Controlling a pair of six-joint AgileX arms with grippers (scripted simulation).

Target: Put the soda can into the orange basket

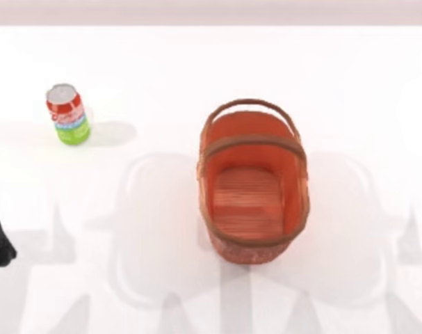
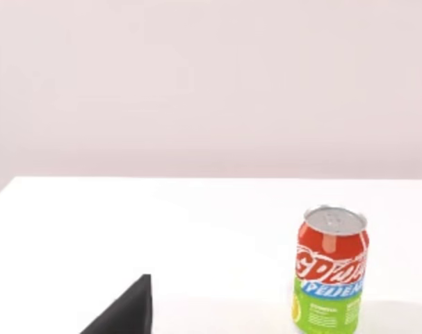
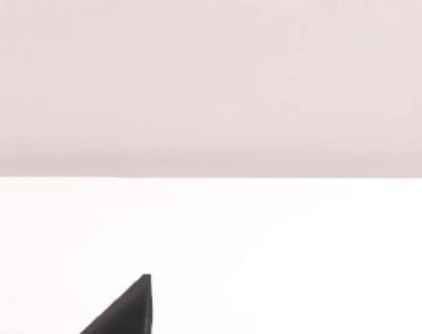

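Orange basket (image 1: 252, 184) and upright soda can (image 1: 68, 114) stand well apart on white table (image 1: 155, 83); pincers' state unclear.

can (image 2: 330, 278) | red band is showing white script, not legible | blue stripe and green part are carrying unreadable print

I'm working in a rendered test scene, not a lived-in room. A plain white table (image 1: 197, 69) fills the top view, with a flat pinkish wall (image 1: 211, 10) as a strip along the upper edge. The wrist views show the same bare wall, flat and featureless, and evenly lit surfaces throughout.
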